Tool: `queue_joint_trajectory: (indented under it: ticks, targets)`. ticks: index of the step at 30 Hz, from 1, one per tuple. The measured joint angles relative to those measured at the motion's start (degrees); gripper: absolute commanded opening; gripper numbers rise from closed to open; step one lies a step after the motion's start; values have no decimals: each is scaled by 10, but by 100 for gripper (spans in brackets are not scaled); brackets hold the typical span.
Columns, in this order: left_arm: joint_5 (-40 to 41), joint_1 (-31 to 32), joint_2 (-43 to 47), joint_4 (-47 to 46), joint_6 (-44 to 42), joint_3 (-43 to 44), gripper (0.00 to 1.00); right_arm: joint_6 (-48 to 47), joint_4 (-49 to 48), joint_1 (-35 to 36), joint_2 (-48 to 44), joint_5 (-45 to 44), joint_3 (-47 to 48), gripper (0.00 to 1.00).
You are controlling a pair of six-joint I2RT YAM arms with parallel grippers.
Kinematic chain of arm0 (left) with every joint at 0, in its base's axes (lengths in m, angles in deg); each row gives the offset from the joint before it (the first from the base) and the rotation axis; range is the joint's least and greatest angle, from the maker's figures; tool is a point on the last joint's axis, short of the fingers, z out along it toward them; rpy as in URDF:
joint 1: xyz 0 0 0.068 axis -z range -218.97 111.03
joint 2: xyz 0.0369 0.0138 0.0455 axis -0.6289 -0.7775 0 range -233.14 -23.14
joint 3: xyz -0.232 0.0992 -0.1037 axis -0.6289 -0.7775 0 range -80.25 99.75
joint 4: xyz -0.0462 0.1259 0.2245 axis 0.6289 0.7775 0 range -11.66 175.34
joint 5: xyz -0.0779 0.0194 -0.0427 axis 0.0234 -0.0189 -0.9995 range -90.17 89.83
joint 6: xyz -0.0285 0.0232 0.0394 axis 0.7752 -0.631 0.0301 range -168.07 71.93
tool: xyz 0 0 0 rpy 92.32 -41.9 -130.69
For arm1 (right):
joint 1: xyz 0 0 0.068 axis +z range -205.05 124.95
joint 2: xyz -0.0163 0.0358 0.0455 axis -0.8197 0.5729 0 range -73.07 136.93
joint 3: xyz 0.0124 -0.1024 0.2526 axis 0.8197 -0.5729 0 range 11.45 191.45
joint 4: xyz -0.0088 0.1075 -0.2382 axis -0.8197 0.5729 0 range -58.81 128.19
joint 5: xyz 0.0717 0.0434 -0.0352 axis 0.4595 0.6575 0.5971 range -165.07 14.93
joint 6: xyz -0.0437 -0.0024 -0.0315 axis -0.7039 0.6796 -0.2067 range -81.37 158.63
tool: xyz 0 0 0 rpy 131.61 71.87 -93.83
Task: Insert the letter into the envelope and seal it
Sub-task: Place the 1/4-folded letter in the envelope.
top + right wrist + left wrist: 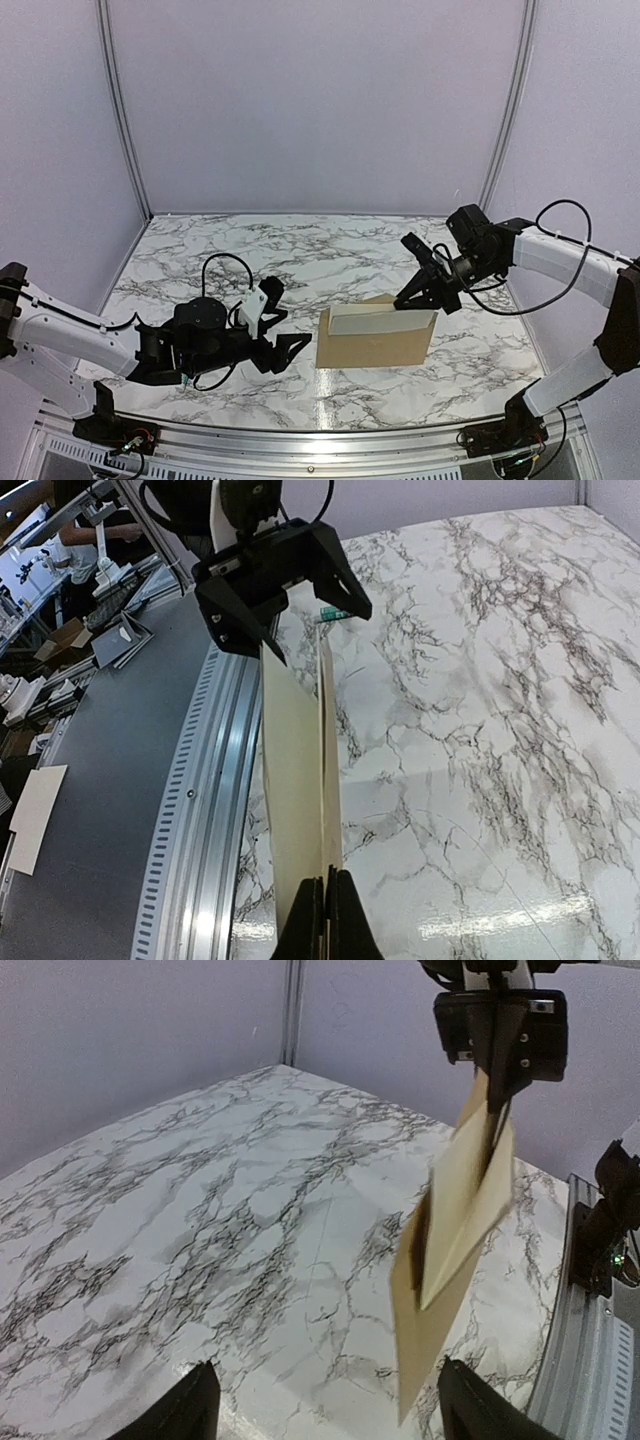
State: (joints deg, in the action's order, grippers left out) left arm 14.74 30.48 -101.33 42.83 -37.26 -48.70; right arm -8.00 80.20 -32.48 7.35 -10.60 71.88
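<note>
Left jaws gape beside envelope (pixel 375 346), marble table (pixel 250 250) around.

Centre-right blocked, far counter open

A tan-brown kraft paper envelope (pixel 375 340) is held upright across the white marble counter (pixel 250 250). The right hand (pixel 412 297) pinches its far upper corner. The left hand (pixel 287 325), jaws spread, crowds its other end. The far and left of the counter lie open up to the pale walls (pixel 320 100)
</note>
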Motion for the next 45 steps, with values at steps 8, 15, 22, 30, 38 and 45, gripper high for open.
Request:
queue_joint_trajectory:
  ticks: [8, 15, 22, 30, 38, 45]
  targets:
    - [-136, -29, -83, -93, -69, 17, 59, 3, 31, -24, 19, 23, 48, 0]
    - [-278, -70, -198, -140, -53, 111, 29, -30, 52, -30, 16, 40, 56, 0]
    - [-355, -83, -260, -222, -24, 82, 8, -23, 17, -30, 11, 46, -13, 0]
    - [-395, -91, -260, -281, -19, 52, 0, 12, -45, -30, -60, 33, -60, 22]
    - [-423, -92, -258, -225, -55, 83, 0, -18, -6, -30, -37, -14, -20, 44]
    - [-425, -92, -253, -176, -91, 86, 0, -46, 34, -30, 0, -22, 11, 34]
